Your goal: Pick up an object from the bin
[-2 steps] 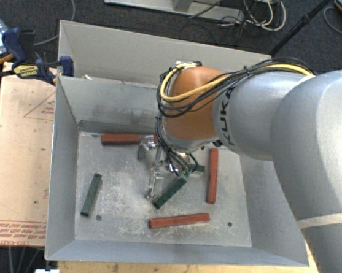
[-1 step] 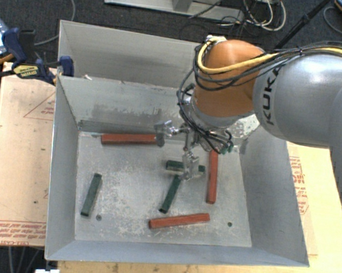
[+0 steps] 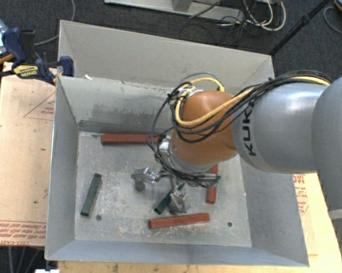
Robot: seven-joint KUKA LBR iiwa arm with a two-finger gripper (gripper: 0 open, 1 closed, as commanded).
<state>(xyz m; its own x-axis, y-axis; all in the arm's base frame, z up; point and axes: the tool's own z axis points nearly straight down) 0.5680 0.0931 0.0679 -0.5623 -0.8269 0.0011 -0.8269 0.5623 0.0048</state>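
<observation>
Grey arm (image 3: 296,123), fingers (image 3: 177,200) spread, beside small dark block (image 3: 163,205).

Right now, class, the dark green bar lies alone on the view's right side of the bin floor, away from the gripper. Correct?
No. In the camera view the dark green bar lies alone on the view's left side of the bin floor, not the right, away from the gripper.

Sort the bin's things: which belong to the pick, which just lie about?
Job: gripper; small dark rectangular block nearest it.
Lying about: long red-brown bar at back; red-brown bar in front; dark green bar, left; short red piece, right.
</observation>
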